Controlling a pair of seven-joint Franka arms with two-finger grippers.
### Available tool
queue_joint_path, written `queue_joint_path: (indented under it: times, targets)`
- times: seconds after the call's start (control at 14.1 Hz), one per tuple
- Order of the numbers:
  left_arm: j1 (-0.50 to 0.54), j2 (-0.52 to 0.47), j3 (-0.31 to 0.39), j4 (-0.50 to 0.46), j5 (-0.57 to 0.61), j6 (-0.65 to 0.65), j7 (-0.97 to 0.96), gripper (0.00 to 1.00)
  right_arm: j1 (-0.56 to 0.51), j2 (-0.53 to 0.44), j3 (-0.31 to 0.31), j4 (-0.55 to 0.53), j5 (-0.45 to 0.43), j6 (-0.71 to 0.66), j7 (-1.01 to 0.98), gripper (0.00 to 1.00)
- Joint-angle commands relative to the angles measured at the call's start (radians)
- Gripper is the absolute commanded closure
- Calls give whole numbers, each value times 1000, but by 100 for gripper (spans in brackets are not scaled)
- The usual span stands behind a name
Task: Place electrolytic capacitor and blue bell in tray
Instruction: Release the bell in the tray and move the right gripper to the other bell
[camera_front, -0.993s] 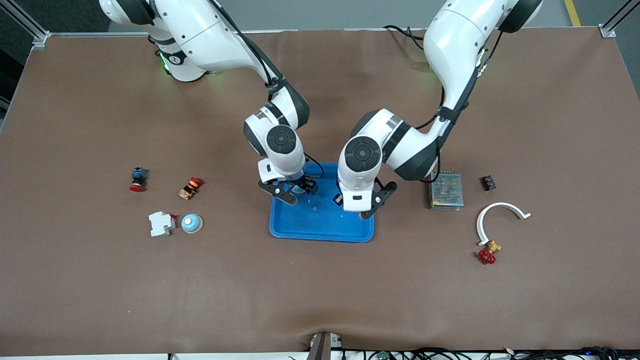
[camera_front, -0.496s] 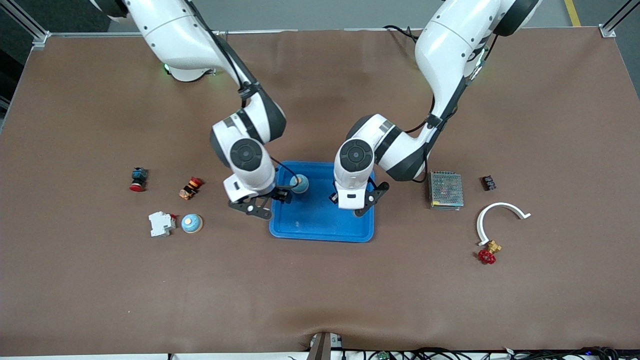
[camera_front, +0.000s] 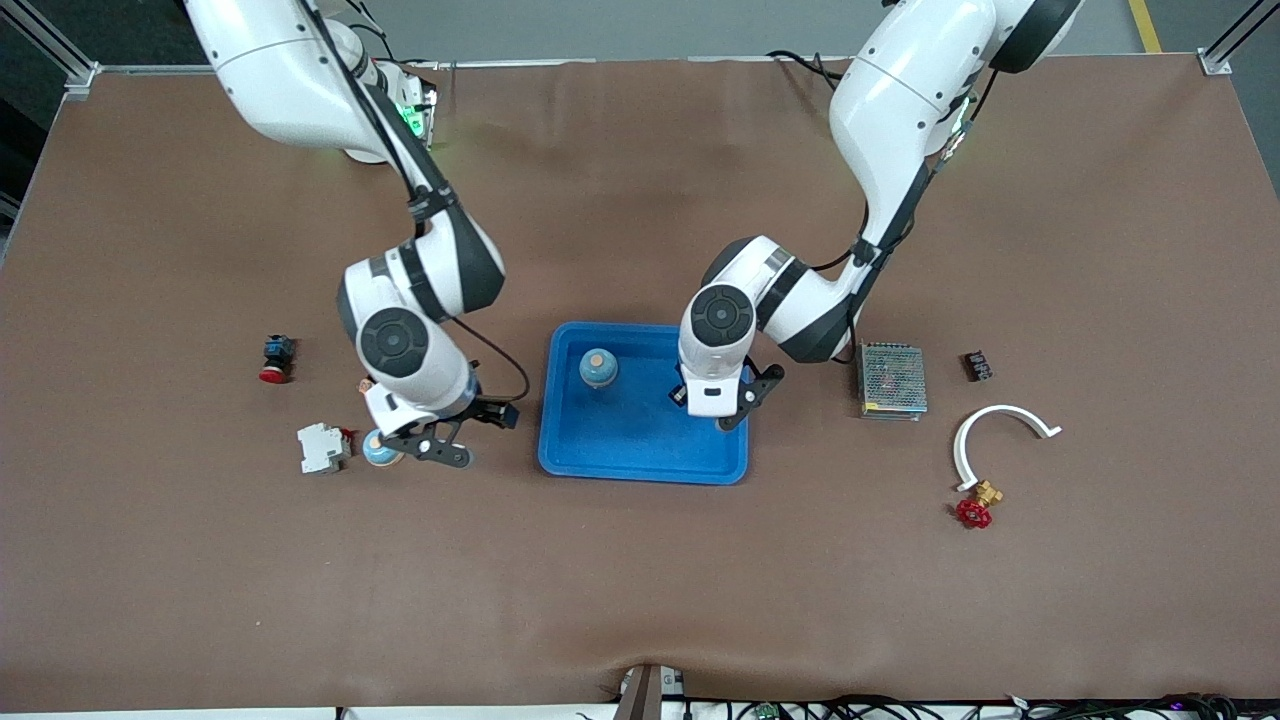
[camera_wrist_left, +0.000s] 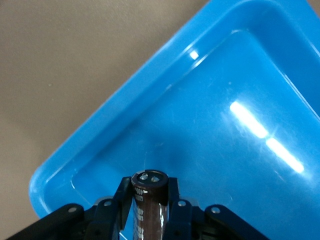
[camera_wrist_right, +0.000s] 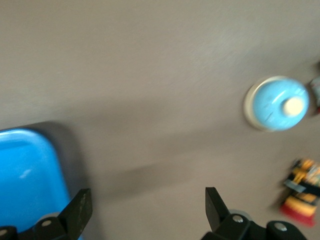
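Blue tray (camera_front: 640, 445) on the surface is already holding one blue bell (camera_front: 598, 368). The left tool (camera_front: 712, 410) is hanging over it; the right tool (camera_front: 440, 440) is moving toward a second bell (camera_front: 378, 450).

Left wrist: tool is clamping the electrolytic capacitor (camera_wrist_left: 149, 205) over the tray floor. Probably just needs lowering and releasing.

Right wrist: tool's fingers (camera_wrist_right: 80, 210) are spread apart, holding nothing.

Blue tray (camera_front: 640, 455) sits at frame centre on the brown table (camera_front: 640, 600), one blue bell (camera_front: 598, 368) inside it. Left hand (camera_front: 712, 408) hangs over the tray's corner. Right hand (camera_front: 447, 436) is over bare table between the tray and a second bell (camera_front: 376, 450).
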Motion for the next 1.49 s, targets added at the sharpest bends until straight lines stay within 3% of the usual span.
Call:
queue_joint_path:
  times: [0.0, 0.43, 0.71, 0.78, 0.85, 0.99, 1.06, 1.42]
  targets:
    - [11, -23, 0, -35, 20, 24, 6, 90, -45, -45, 15, -60, -20, 17, -76, 0]
    - [6, -22, 1, -41, 20, 27, 6, 90, -134, -72, 15, -190, -22, 211, -246, 0]
    - [3, -22, 1, -50, 22, 27, 8, 89, -196, -69, 15, -205, -22, 234, -426, 0]
    - [5, -22, 1, -50, 22, 27, 8, 84, -208, -66, 15, -205, -22, 239, -439, 0]
    - [3, -22, 1, -50, 23, 27, 9, 75, -213, -65, 15, -205, -22, 245, -446, 0]
    - [3, -25, 1, -47, 25, 24, 9, 37, -214, -62, 15, -207, -22, 264, -446, 0]
    - [-1, -26, 3, -45, 25, 21, 8, 0, -216, -57, 15, -208, -22, 276, -446, 0]
    - [6, -87, 7, -9, 40, -58, 38, 0, -225, -40, 15, -247, -22, 349, -447, 0]
